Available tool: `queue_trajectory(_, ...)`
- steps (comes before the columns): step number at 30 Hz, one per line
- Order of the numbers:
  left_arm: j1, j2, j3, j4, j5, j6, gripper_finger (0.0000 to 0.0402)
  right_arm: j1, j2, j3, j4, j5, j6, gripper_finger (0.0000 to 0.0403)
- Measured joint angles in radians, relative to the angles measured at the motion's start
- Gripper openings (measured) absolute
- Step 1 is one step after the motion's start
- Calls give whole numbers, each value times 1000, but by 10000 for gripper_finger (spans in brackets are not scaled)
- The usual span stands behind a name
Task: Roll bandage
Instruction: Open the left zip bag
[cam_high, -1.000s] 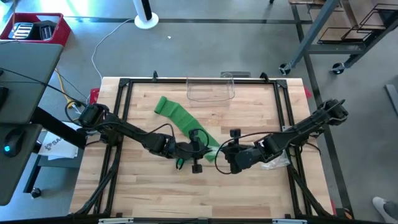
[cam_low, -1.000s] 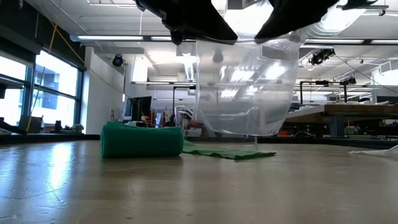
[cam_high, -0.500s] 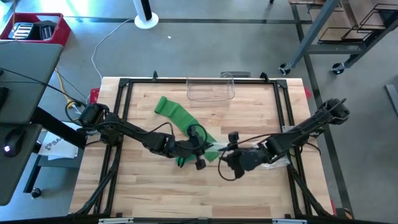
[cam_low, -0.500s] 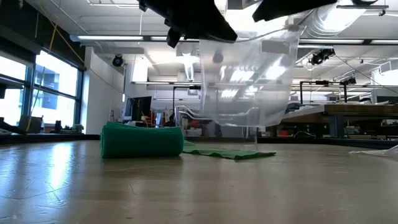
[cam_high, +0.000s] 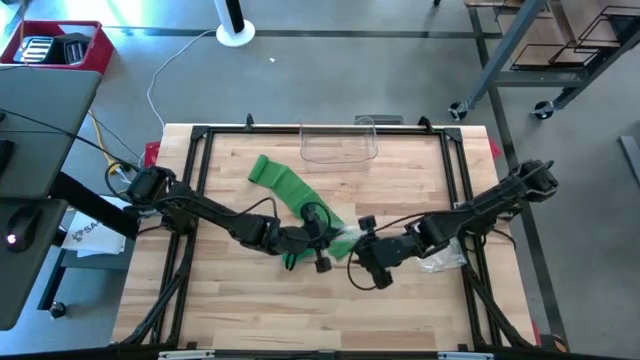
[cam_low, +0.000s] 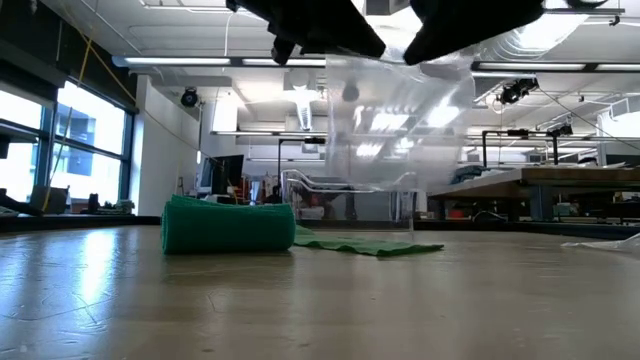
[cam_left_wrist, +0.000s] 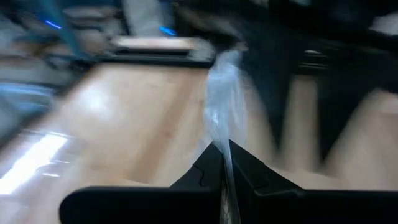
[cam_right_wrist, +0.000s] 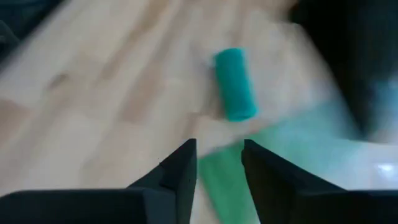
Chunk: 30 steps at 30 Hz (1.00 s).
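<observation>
Lying on the table (cam_high: 250, 310), left of centre in the high view: the green bandage (cam_high: 290, 190), only partly wound, with a short roll (cam_high: 262, 169) at its upper-left end and a flat loose strip (cam_high: 305, 205) running diagonally down toward the middle. Seen in the low view behind a separate fat teal cylinder (cam_low: 228, 228) at left, with the tail (cam_low: 365, 246) trailing right. Poised at the strip's lower end, centre frame: the left gripper (cam_high: 322, 252), pinched fully shut on a sheet of clear plastic wrap (cam_left_wrist: 222, 106), raised off the wood and hanging as a see-through curtain (cam_low: 395, 130) at top centre of the low view, probably held up to keep it off the strip. Just beside, to the right: the right gripper (cam_high: 358, 250), fingers parted and holding nothing, pointed across the green tail (cam_right_wrist: 273, 149) toward the separate teal roll (cam_right_wrist: 235, 84) in the upper middle of its wrist view. Likely placed so as to get at the bandage once the plastic is clear. Rolling itself judged barely begun, most of the length not yet wound. Standing unused at the table's top centre: a clear box (cam_high: 338, 146).
</observation>
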<state>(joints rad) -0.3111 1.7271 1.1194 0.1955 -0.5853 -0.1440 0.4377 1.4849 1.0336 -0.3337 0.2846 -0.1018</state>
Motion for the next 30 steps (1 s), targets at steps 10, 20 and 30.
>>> queue_trajectory(10,-20,0,0,-44,-143,150,0,2,1,0,6,21,13,76)
queue_trajectory(20,-16,-5,0,-42,-57,-41,0,13,1,0,20,331,-141,126)
queue_trajectory(30,-12,-5,0,-24,-1,-89,0,-2,9,0,-36,315,-162,102)
